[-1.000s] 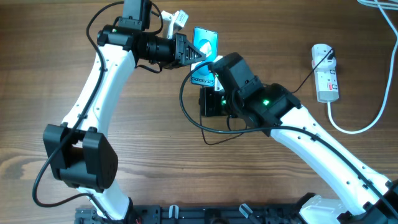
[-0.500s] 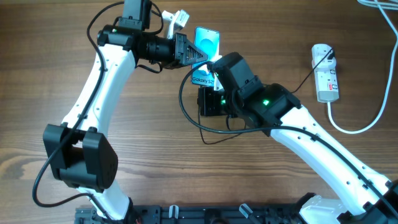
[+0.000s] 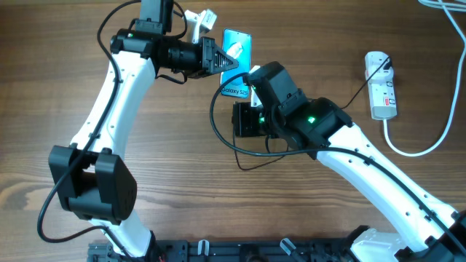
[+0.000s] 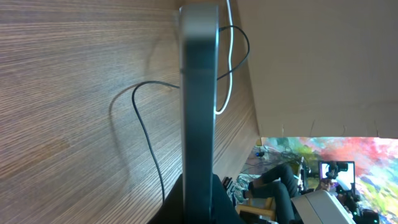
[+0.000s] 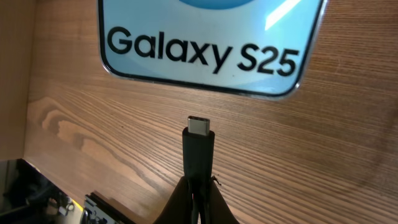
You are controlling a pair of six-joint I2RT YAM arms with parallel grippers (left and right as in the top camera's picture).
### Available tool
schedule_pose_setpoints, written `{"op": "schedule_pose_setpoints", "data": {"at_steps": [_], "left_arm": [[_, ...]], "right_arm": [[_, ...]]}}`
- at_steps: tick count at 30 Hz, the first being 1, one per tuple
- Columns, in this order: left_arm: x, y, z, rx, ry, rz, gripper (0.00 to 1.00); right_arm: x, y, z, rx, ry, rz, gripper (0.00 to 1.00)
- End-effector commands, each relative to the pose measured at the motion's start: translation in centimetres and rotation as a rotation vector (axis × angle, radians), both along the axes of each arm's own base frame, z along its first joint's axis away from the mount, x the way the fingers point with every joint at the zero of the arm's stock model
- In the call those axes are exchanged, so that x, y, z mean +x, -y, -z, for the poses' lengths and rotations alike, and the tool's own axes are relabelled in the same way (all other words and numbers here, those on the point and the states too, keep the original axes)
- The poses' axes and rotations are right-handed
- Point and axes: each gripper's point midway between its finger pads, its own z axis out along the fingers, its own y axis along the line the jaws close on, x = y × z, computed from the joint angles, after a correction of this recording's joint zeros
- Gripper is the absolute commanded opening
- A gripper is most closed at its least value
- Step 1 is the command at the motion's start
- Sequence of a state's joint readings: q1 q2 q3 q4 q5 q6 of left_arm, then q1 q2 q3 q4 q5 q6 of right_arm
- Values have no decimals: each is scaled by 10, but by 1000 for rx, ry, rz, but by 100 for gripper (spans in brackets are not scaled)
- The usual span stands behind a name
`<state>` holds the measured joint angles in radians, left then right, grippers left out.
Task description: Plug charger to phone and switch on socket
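Observation:
The phone [image 3: 237, 54] has a turquoise screen and a white "Galaxy S25" band; my left gripper [image 3: 220, 60] is shut on its left edge and holds it off the table. In the left wrist view the phone [image 4: 199, 106] shows edge-on between the jaws. My right gripper [image 3: 251, 98] is shut on the charger's plug [image 5: 199, 146], tip pointing at the phone's lettered end [image 5: 205, 50], a short gap away. The thin black cable [image 3: 218, 124] loops below the phone. The white socket [image 3: 381, 86] lies at the far right with a black plug in it.
A white cord [image 3: 426, 142] curves from the socket toward the right edge. The black cable also trails over the wood in the left wrist view [image 4: 146, 130]. Both arms crowd the upper middle of the table.
My left gripper has carried the phone slightly up and to the left. The right gripper with the plug has stayed put.

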<state>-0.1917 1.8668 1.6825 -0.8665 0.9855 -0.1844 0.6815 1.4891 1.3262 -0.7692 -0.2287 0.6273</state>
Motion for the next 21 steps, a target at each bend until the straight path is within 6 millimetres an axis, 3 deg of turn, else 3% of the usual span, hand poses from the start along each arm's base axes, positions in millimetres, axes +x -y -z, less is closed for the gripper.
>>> {"op": "schedule_pose_setpoints", "data": {"at_steps": [1,21], "left_arm": [[-4,1,-24,-52,53,26,4],[-8,4,-28,-82,50,51,4]], "right_arm": [[-1,-2,-7,24,5,-5,4],[2,-7,-11,55,10,3,4]]}}
